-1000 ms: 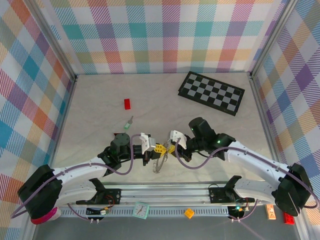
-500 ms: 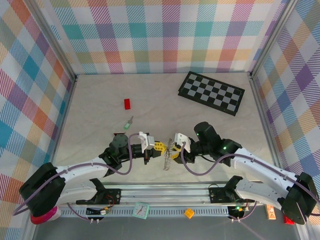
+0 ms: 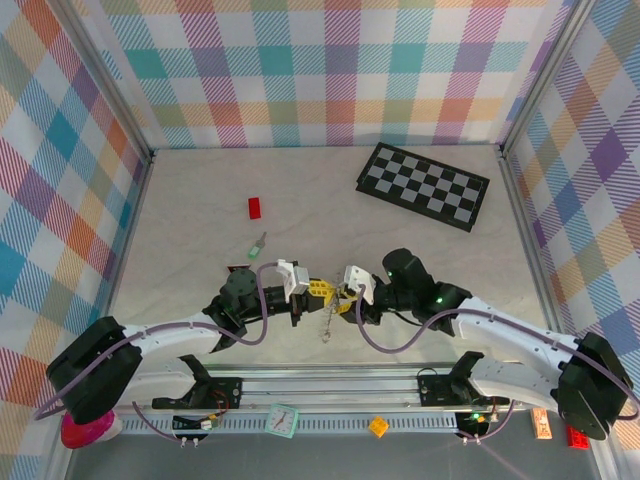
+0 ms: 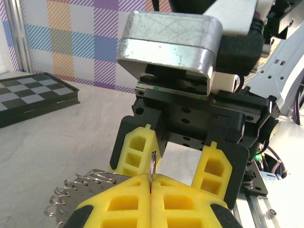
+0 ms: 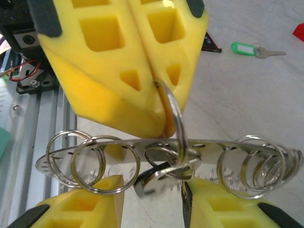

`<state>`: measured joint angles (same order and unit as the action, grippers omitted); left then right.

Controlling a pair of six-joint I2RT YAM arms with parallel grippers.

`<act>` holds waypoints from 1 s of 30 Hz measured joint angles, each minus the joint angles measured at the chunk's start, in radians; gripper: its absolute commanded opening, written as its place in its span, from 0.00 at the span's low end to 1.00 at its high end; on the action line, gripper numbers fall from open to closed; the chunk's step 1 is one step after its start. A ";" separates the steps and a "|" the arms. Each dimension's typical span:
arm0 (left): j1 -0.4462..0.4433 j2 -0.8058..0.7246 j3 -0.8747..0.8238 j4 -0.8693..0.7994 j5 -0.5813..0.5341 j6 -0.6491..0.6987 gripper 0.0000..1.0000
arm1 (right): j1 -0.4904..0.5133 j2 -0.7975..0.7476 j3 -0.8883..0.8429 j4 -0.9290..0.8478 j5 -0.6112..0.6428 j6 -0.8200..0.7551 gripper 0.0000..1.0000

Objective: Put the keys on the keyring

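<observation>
Left hold: the left gripper had its yellow fingertips pressed fully together, pinching one thin wire loop upright so that the rest hung free for threading.
Right hold: the right gripper faced it at close range, its yellow fingers spread apart and holding nothing, probably poised for a fresh grasp.
Ring position: the silver metal keyring, a strip carrying a row of wire loops, dangled from the left pinch above the pale table, between both grippers.
Key position: the light green-headed silver key lay flat beyond the left arm, well apart from the keyring and not threaded.
Change: a second earlier the right fingers were closed at the loops, and they had since opened. The green-headed key had not moved.
</observation>
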<state>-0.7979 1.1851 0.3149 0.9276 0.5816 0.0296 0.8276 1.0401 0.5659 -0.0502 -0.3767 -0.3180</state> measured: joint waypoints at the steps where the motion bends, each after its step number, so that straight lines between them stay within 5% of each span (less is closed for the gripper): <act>1: 0.000 0.002 0.000 0.000 0.000 -0.004 0.00 | 0.003 0.000 -0.010 0.016 0.014 0.000 0.36; 6: 0.000 0.003 0.000 0.000 0.000 -0.011 0.00 | 0.004 -0.005 -0.039 0.068 0.068 0.001 0.40; 12: 0.000 0.003 0.000 0.008 0.000 -0.012 0.00 | 0.005 -0.016 -0.043 0.099 0.090 0.004 0.33; 24: 0.000 0.003 0.000 0.016 -0.008 -0.011 0.00 | 0.005 -0.060 -0.048 0.124 0.130 -0.011 0.01; 30: 0.000 0.003 0.002 0.004 -0.007 -0.007 0.00 | 0.005 -0.088 -0.047 0.068 0.151 -0.042 0.00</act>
<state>-0.7979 1.1881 0.3164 0.9314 0.5743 0.0227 0.8326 0.9524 0.5190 0.0177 -0.2256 -0.3599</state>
